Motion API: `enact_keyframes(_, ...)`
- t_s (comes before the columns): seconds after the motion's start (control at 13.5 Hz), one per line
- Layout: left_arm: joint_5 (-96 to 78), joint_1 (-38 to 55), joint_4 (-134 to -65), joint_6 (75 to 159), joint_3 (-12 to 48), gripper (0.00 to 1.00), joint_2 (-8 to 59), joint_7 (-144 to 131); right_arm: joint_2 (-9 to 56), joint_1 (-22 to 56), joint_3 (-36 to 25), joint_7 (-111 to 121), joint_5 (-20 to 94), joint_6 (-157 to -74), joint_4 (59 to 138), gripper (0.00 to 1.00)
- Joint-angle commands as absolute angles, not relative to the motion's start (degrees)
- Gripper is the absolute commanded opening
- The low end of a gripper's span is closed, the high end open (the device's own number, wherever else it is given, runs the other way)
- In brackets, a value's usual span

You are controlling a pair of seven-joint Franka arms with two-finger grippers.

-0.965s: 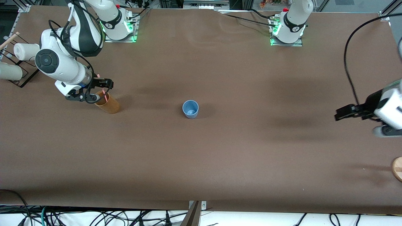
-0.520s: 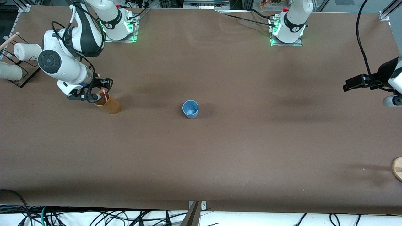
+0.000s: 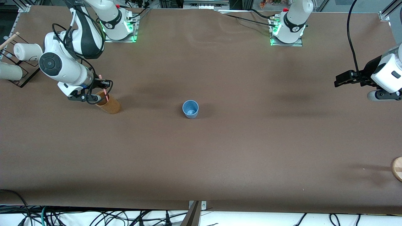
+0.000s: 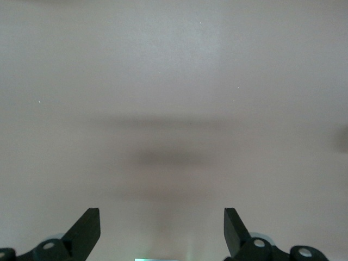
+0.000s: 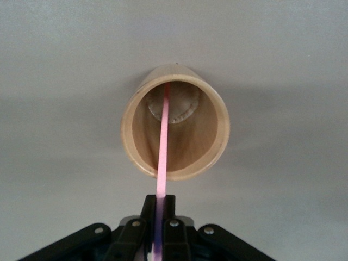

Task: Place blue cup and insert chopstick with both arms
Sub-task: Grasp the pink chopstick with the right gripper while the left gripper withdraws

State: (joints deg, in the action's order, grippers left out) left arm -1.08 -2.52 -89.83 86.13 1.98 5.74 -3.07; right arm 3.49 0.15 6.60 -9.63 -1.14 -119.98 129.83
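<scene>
The blue cup [image 3: 190, 109] stands upright and alone in the middle of the table. The pink chopstick [image 5: 163, 147] slants down into the taller orange-tan cup [image 5: 175, 130], its lower end on that cup's bottom. My right gripper [image 5: 159, 204] is shut on the chopstick's upper part, just above the tan cup's rim [image 3: 108, 103]. In the front view the right gripper [image 3: 105, 84] is toward the right arm's end of the table. My left gripper [image 3: 338, 81] hangs open over bare table at the left arm's end, nothing between its fingers [image 4: 87, 228].
A black wire rack [image 3: 23, 77] with white cups [image 3: 26, 51] stands at the table edge by the right arm. A round wooden piece [image 3: 397, 168] lies at the edge at the left arm's end. Cables run along the edge nearest the front camera.
The right gripper's jaws have shut on the chopstick above the tan cup. The left arm has swung, its gripper now higher in the front view. Both cups have stayed put.
</scene>
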Motion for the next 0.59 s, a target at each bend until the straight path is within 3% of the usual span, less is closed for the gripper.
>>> enact_keyframes(0.0,1.7,-1.9,-90.1,87.2,2.4,1.0,5.3,-2.0,2.4,-0.1,6.8,-10.5,-1.4,-117.8,128.3,0.0)
enact_keyframes(0.3,2.6,-0.4,-89.0,86.9,3.1,1.0,5.8,-2.0,2.5,0.3,7.0,-11.5,-1.0,-98.4,114.1,0.0)
enact_keyframes(0.52,2.2,-0.4,-88.9,86.9,3.1,1.0,5.8,-2.0,2.5,5.3,7.2,-16.9,1.5,-86.3,103.1,0.0)
